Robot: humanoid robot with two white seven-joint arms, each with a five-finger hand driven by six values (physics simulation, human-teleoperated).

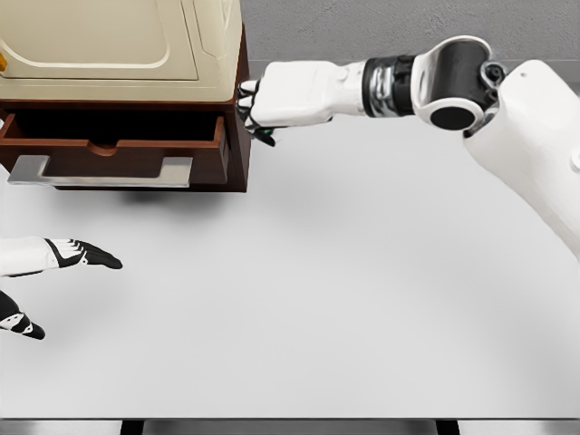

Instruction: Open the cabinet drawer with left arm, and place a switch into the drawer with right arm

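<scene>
While my left hand (54, 258) lies low over the white table (344, 299) at the picture's left edge, its black-tipped fingers (100, 260) are stretched out and relaxed, holding nothing. A second dark fingertip of that hand shows lower down, near the edge. The cabinet (118, 54) stands at the upper left — cream top and door over a dark reddish-brown body. Its drawer (118, 149) is pulled out toward me, the grey bar handle (100, 170) across its front, and the inside reads as a dark hollow where I can make out nothing.

My right arm reaches across from the right side, the white forearm level above the table, and my right hand (258, 104) sits just beside the cabinet's right front corner, close to the drawer's right end. Those fingers are curled downward and bunched together, with a small dark bit showing at the tips — whether that is the switch or only my own fingertips I cannot tell. I see no switch lying on the table or plainly in the drawer.
</scene>
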